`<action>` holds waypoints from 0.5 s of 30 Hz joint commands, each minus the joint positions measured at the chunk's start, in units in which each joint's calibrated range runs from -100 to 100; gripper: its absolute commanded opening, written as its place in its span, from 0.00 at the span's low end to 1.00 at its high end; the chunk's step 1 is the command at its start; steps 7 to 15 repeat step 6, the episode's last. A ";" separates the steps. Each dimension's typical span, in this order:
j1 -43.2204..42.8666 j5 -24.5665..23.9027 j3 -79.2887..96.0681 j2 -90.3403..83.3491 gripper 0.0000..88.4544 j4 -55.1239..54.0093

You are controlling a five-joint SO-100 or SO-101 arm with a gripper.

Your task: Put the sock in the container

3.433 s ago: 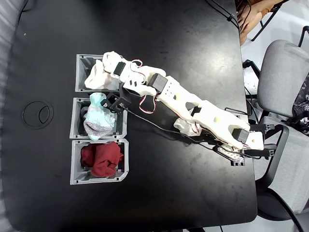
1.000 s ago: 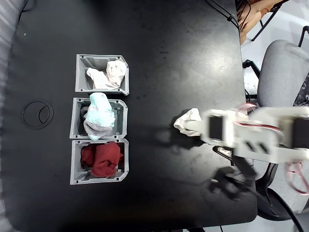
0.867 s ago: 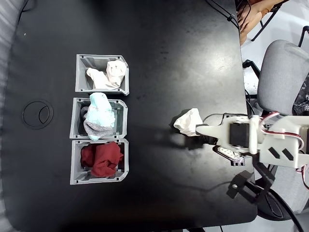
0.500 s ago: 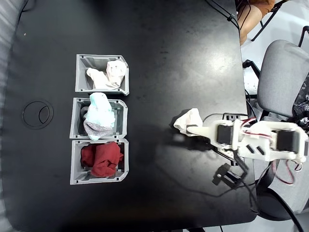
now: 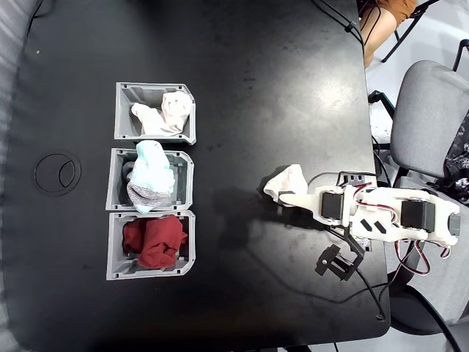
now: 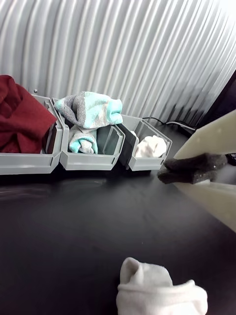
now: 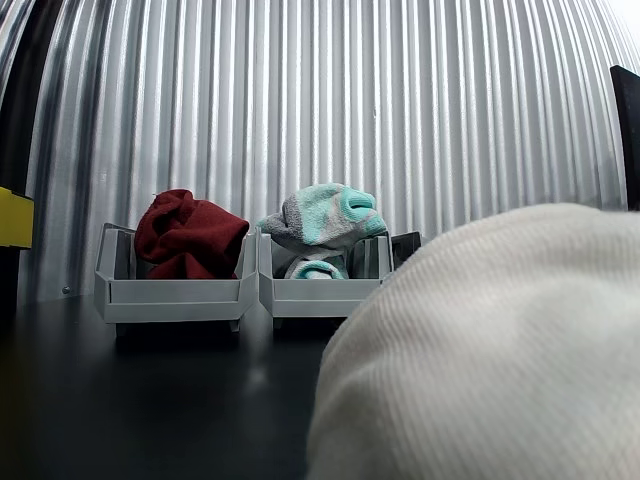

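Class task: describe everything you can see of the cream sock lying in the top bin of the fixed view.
The sock is cream-white soft fabric, crumpled and bent, lying loose inside the light grey bin at the top of the row in the fixed view. It fills the bin's right half, one end reaching toward the cut-off corner. In the wrist view it shows as a pale lump in the rightmost bin. Nothing but the bin touches it.

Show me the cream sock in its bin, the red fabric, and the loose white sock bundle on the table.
cream sock [image 5: 163,116], fixed view, middle of the fabric
red fabric [image 5: 154,241], fixed view, centre of the pile
white sock bundle [image 5: 287,183], fixed view, its middle
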 commanded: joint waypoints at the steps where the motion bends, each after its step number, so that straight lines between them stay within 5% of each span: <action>1: -0.33 -0.23 -0.21 -0.35 0.01 -1.22; 15: -0.33 -0.23 -0.48 -0.27 0.01 -1.22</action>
